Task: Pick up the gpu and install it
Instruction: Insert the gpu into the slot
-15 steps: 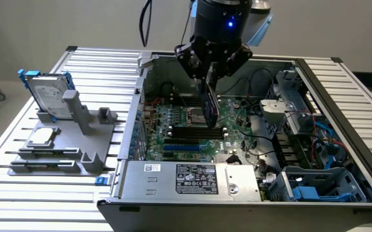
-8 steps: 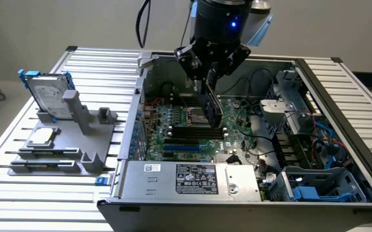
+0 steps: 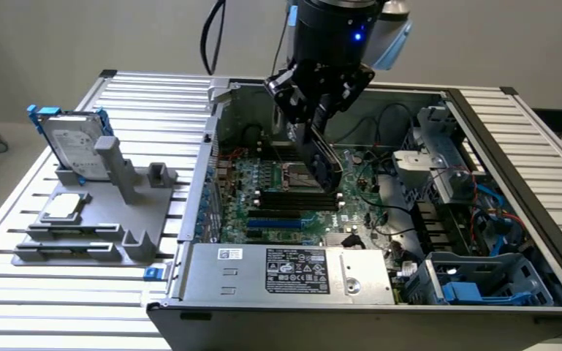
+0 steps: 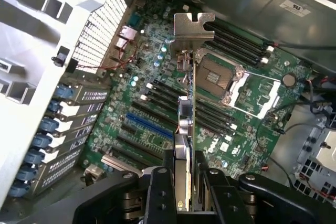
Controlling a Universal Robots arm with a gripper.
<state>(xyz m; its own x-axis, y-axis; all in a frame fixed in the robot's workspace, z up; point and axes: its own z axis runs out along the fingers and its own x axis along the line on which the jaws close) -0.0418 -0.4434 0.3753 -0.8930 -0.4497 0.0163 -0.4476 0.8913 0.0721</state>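
Above the one motherboard (image 3: 364, 208), one tool (image 3: 312, 117) grips one gpu (image 3: 321, 157).

A: Room beneath the gpu (image 4: 186, 119)?
B: I see open motherboard (image 3: 359, 212) slots below. Case wall (image 3: 202, 168) hems the exterior view's left; cables (image 3: 388, 213) and drive cage (image 3: 446, 164) crowd the right.

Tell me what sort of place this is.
Probably a robotics lab bench for computer assembly: an open computer case on a slotted metal table, a hard drive in a grey holder, and a claw holding a graphics card inside the case.
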